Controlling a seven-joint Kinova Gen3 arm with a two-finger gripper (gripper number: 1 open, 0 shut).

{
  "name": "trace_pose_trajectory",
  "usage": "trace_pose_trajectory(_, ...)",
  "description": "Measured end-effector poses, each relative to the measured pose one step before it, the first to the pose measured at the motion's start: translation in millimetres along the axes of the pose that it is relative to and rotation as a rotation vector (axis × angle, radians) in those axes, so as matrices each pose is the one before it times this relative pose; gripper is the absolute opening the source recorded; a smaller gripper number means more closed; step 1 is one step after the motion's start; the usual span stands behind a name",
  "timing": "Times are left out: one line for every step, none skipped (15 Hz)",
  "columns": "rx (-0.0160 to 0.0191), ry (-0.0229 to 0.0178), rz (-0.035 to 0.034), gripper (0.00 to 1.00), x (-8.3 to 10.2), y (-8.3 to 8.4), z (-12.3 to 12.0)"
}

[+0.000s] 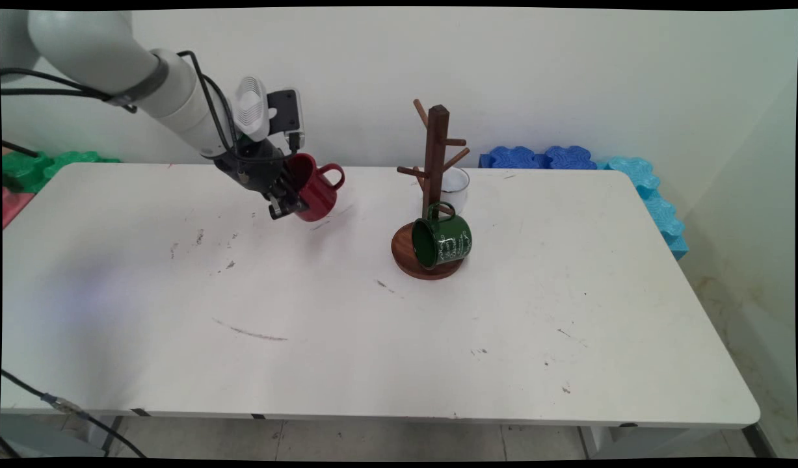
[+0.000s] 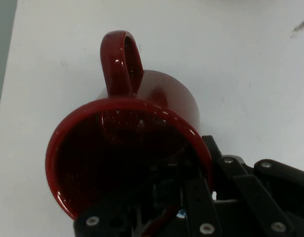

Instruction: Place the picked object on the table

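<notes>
A: In the main view, what lies nearest the camera?

B: The white table point(image 1: 372, 338), its near part scuffed with dark marks. Further back stands a wooden mug tree point(image 1: 434, 195) on a round base, with a green mug point(image 1: 443, 240) hanging tilted from a low peg, mouth facing left. A white mug sits just behind the trunk.

A: And the arm?

B: It reaches in from the upper left. The gripper point(image 1: 287, 201) is clamped on a red mug point(image 1: 314, 188), which is tipped and held above the table's far left part, well apart from the tree. Its handle points right.

A: Behind the table?

B: Blue foam blocks point(image 1: 542, 158) at right, green foam blocks point(image 1: 41, 166) at left.

A: And the hand view?

B: The red mug point(image 2: 142, 143) fills it, open mouth toward the camera, handle up. The gripper point(image 2: 184, 190) pinches the rim, one finger inside and one outside.
</notes>
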Motion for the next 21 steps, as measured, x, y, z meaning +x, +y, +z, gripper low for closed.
trace_pose_trajectory(-0.00535,-0.00238,0.01286,0.0,0.43,-2.89,4.2)
trace_pose_trajectory(-0.00626,-0.00192,0.01321,0.0,0.62,-2.64,4.3)
trace_pose_trajectory(-0.00581,-0.00144,0.01109,0.0,0.72,-1.99,3.66)
trace_pose_trajectory(-0.00367,-0.0011,0.00699,0.0,0.47,-1.3,2.41)
trace_pose_trajectory(-0.00714,-0.0016,0.01201,0.0,0.79,-2.19,4.11)
trace_pose_trajectory(-0.0061,-0.00153,0.01017,0.0,0.74,-1.73,3.35)
trace_pose_trajectory(-0.00727,-0.00164,0.01107,0.0,0.65,-1.9,3.74)
trace_pose_trajectory(-0.00596,-0.00138,0.00925,0.0,0.59,-1.65,3.1)
trace_pose_trajectory(-0.00613,-0.00145,0.01021,0.0,0.72,-1.99,3.31)
trace_pose_trajectory(-0.00599,-0.00193,0.009,0.0,0.32,-1.54,3.67)
trace_pose_trajectory(-0.00468,-0.00147,0.00674,0.0,0.28,-1.3,2.87)
trace_pose_trajectory(-0.00301,-0.00087,0.0041,0.0,0.19,-0.82,1.75)
trace_pose_trajectory(-0.00436,-0.00153,0.00595,0.0,0.23,-1.1,2.69)
trace_pose_trajectory(-0.00279,-0.00106,0.00364,0.0,0.16,-0.65,1.73)
trace_pose_trajectory(-0.00391,-0.00162,0.00506,0.0,0.16,-1.05,2.52)
trace_pose_trajectory(-0.00397,-0.00176,0.00545,0.0,0.18,-1.19,2.62)
trace_pose_trajectory(-0.00347,-0.00258,0.00494,0.0,-0.16,-1.22,2.54)
trace_pose_trajectory(-0.00298,-0.00313,0.00513,0.0,-0.35,-1.16,2.56)
trace_pose_trajectory(-0.00242,-0.00293,0.00429,0.0,-0.37,-0.85,2.11)
trace_pose_trajectory(-0.00219,-0.00354,0.0051,0.0,-0.67,-0.93,2.26)
trace_pose_trajectory(-0.0022,-0.00375,0.00537,0.0,-0.6,-0.85,2.25)
